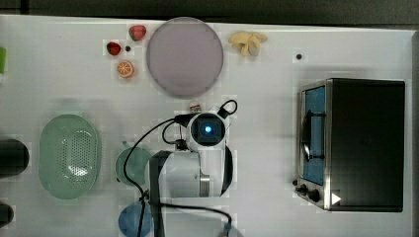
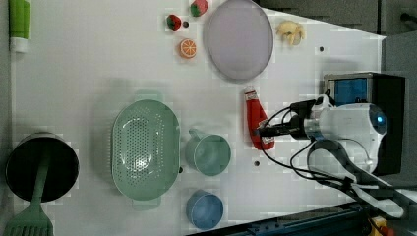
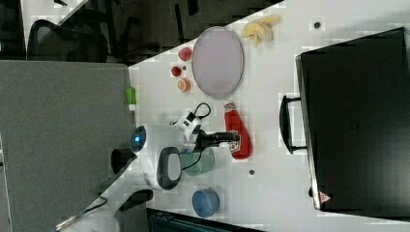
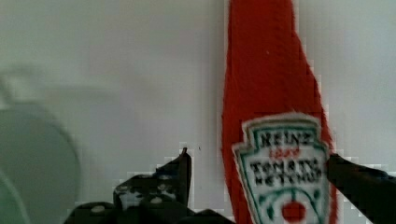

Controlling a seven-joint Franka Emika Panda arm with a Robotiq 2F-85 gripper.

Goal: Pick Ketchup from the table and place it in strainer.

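Two dark fingers (image 4: 180, 179) of the gripper (image 4: 259, 175) straddle, spread, the slim red Ketchup (image 4: 271, 93) bottle's white label

White table (image 1: 59, 84) carrying distractor items. Along the far edge in the top view: a greyish-lilac round plate (image 1: 184, 56), two strawberries (image 1: 138, 32) (image 1: 114, 48), an orange slice (image 1: 125, 69) and a banana bunch (image 1: 248, 42). A toaster oven (image 1: 353, 144) occupies the top view's right side. A green mug (image 2: 208, 154) and a blue cup (image 2: 204, 210) stand near the front edge; a black pot (image 2: 42, 166) holds a green spatula (image 2: 30, 216).
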